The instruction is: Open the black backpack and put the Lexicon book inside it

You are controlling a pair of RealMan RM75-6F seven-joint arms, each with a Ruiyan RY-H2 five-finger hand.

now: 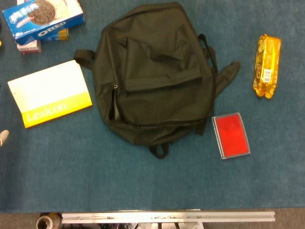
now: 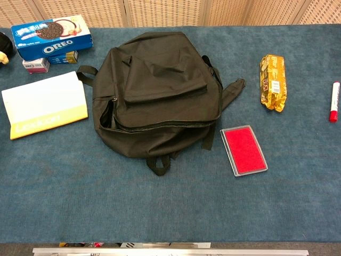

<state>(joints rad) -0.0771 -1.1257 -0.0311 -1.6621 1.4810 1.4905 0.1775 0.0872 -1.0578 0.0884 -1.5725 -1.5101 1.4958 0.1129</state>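
Note:
The black backpack [image 1: 152, 71] [image 2: 157, 90] lies flat in the middle of the blue table, front pocket up. Its main zipper gapes a little on the left side [image 1: 113, 109], with the pull near the top of that gap. The Lexicon book [image 1: 50, 93] [image 2: 45, 104], white with a yellow band, lies closed just left of the backpack, apart from it. At the left edge of the head view a pale fingertip [image 1: 3, 137] pokes in, apparently from my left hand; the rest of that hand is out of frame. My right hand shows in neither view.
An Oreo box [image 1: 44, 18] [image 2: 51, 36] sits on smaller boxes at the back left. A red flat case [image 1: 231, 135] [image 2: 244, 150] lies right of the backpack, a yellow snack pack [image 1: 267, 65] [image 2: 273, 82] further back, a red marker [image 2: 334, 101] far right.

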